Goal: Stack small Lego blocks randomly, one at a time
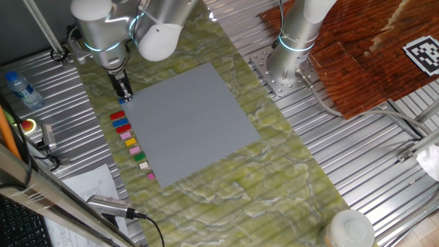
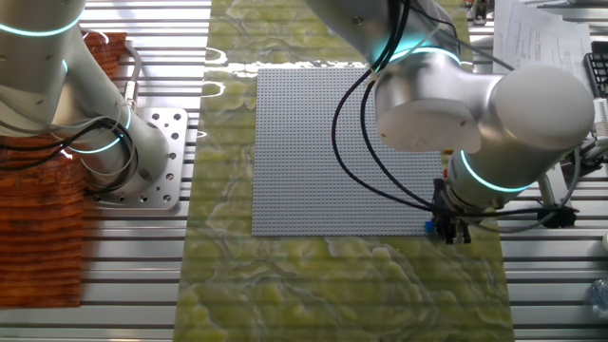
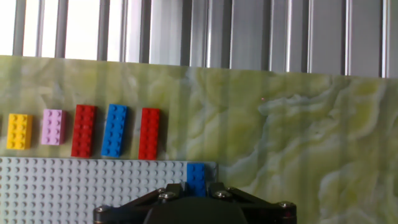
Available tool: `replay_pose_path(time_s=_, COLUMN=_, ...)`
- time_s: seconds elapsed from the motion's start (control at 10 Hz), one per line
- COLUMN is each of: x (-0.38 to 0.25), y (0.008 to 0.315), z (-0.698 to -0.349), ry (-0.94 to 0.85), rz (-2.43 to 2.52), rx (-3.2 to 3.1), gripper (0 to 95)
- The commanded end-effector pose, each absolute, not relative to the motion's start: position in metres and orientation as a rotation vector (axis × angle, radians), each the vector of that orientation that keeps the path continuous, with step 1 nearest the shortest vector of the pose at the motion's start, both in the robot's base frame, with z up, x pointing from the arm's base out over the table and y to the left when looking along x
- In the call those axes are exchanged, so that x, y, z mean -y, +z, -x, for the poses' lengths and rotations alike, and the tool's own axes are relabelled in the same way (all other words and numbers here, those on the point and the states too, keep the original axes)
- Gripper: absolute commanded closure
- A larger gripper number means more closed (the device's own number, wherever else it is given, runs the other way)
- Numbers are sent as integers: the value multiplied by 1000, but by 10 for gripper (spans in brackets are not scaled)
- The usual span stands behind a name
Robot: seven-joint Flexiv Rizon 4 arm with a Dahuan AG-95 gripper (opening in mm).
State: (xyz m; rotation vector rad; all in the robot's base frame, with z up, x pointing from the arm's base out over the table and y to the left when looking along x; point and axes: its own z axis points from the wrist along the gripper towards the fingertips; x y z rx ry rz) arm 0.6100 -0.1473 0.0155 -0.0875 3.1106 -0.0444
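Note:
My gripper hangs over the far left corner of the grey baseplate. In the hand view the gripper is shut on a small blue brick, which is at the plate's corner; I cannot tell whether it touches the studs. The brick shows as a blue speck in the other fixed view beside the gripper. Loose bricks lie in a row beside the plate: red, blue, red, pink, yellow. The same row runs along the plate's left edge.
A second robot base stands behind the plate. A water bottle, a red button, papers and a camera lie left of the green mat. A brown cloth lies at the back right.

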Motion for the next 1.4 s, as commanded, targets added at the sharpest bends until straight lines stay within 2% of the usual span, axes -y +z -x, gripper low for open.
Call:
replay_pose_path(time_s=0.1, x=147, y=16, z=-610, ry=-31, rz=82, rx=-3111, gripper=950)
replay_pose_path(time_s=1.4, x=145, y=11, z=-614, ry=-12, rz=28, rx=-3118, gripper=950)
